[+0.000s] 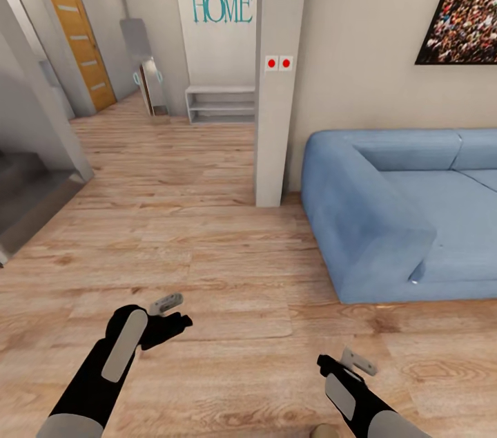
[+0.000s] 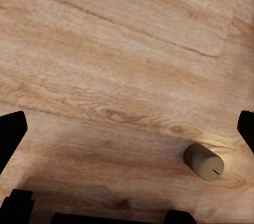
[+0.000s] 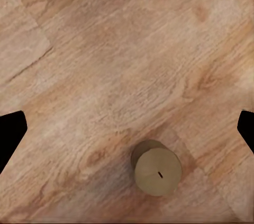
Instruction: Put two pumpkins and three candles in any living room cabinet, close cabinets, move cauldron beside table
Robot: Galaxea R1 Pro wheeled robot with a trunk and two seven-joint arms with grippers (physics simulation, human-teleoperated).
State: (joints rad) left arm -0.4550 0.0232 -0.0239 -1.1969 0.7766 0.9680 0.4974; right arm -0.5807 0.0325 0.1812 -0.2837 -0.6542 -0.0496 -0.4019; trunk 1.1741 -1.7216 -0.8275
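Both arms hung low over the wooden floor (image 1: 228, 265), near the blue sofa (image 1: 400, 217). A tan candle (image 3: 157, 170) stood upright on the floor beneath the right gripper (image 1: 348, 362), whose jaws stood wide and empty; the left gripper (image 1: 169, 313) was likewise wide and empty. A sound pick would centre the right jaws over the candle, then descend straight. In the head view only the candle's edge showed at the near border. Whether both wrist views showed one candle could not be told.
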